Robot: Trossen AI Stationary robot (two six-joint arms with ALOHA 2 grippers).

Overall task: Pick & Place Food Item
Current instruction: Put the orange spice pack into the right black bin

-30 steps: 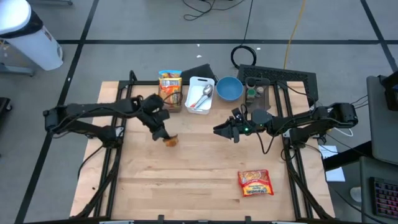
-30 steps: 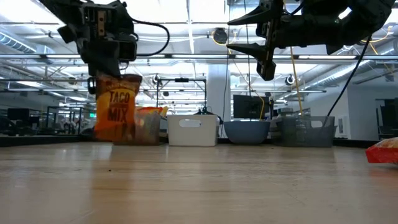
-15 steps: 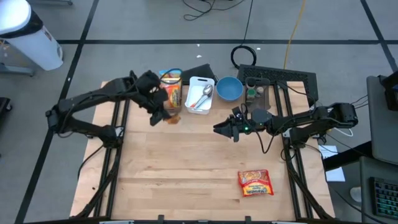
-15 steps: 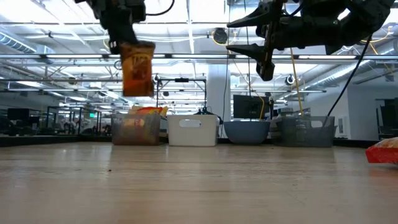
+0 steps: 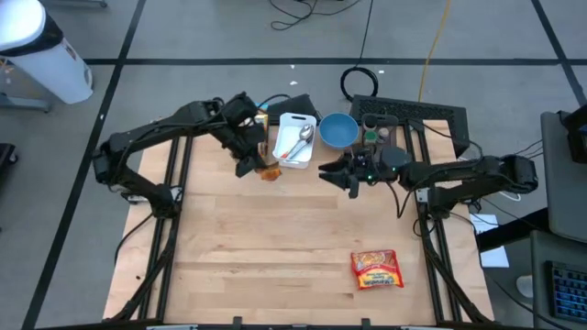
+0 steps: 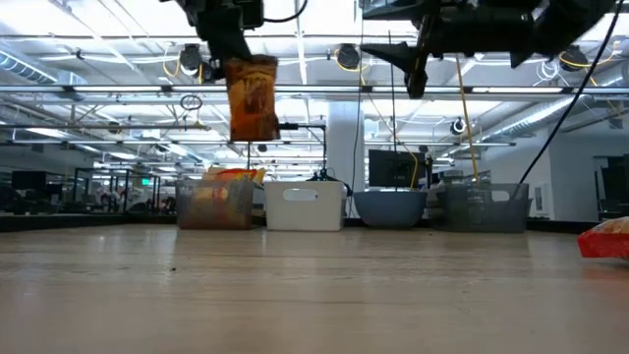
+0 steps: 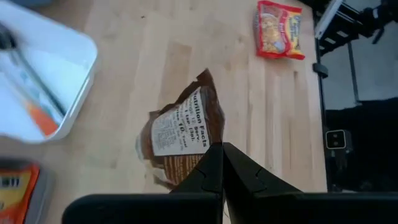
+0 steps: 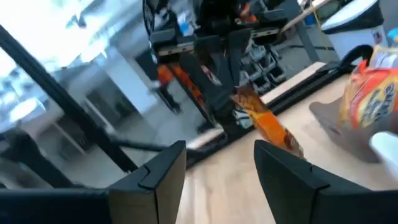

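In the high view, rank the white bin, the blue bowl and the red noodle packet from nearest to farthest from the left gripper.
1. white bin, just beside the left gripper
2. blue bowl, next along the back row
3. red noodle packet, far off at the table's front right

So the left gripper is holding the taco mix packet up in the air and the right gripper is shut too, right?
Not quite. The left gripper does hold the taco mix packet up in the air, but the right gripper is open and empty. The right wrist view shows its two fingers standing well apart with nothing between them.
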